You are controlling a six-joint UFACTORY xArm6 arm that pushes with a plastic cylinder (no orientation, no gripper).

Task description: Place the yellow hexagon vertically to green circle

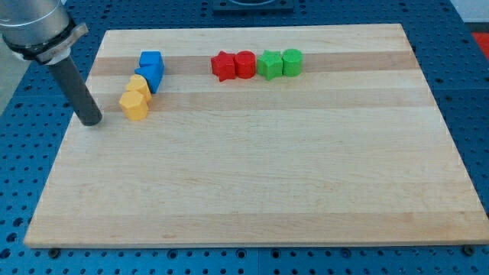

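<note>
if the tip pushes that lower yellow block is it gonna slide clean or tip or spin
The lower yellow block looks squat and flat-bottomed, so it will probably slide on the smooth wooden board rather than tip. My tip sits at its left, slightly lower, so an off-centre shove may well spin it. The second yellow block touches it and would likely drag along.

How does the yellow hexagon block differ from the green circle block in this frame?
The yellow hexagon block is flat-sided and angular; the green circle block is round. The hexagon lies near the wooden board's left edge, just right of my tip; the circle sits far from it near the view's top, ending a row. The hexagon adjoins another yellow block; the circle adjoins a green star-like block. Both look similar in size.
</note>
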